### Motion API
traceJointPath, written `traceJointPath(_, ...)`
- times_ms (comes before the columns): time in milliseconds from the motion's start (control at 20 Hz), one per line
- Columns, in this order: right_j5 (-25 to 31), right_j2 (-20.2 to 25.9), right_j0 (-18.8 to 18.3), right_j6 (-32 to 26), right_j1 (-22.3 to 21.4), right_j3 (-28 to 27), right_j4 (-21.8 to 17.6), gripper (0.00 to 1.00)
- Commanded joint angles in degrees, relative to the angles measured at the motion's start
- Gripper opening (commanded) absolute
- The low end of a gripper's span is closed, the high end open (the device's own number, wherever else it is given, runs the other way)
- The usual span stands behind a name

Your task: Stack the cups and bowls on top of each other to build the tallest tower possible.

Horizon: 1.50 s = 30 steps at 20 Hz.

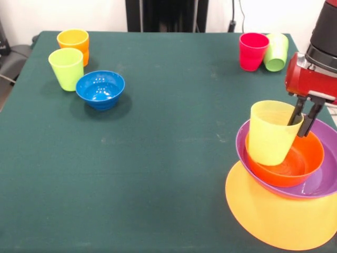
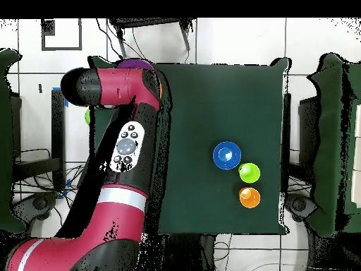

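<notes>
Standing at upper left are the orange cup (image 1: 73, 41), lime cup (image 1: 67, 68) and blue bowl (image 1: 100, 88); at right, the gripper (image 1: 306, 119) pinches the yellow cup's (image 1: 271, 134) rim inside the red-orange bowl (image 1: 295, 161), which sits in the purple bowl (image 1: 316, 184).

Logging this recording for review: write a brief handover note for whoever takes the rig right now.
Gripper: shut on the yellow cup, one finger inside the rim, one outside.
Tower so far: orange-yellow disc, purple bowl, red-orange bowl; yellow cup sits tilted in the top bowl.
Loose: blue bowl, lime cup, orange cup; red cup upright, green cup leaning on it.
Left: release, then stack the rest.
</notes>
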Motion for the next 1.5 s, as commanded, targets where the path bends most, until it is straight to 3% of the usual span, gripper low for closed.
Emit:
traceJointPath(50, -1.1, 5.0, 0.3, 8.8, 0.2, 5.7, -0.1, 0.00)
traceJointPath(600, 2.9, 8.8, -0.4, 7.9, -1.0, 8.1, 3.6, 0.00)
traceJointPath(1000, 0.9, 8.4, -0.1, 7.4, -0.6, 7.7, 4.1, 0.00)
traceJointPath(1500, -2.8, 13.0, -1.3, 5.1, -0.5, 8.7, 5.7, 0.00)
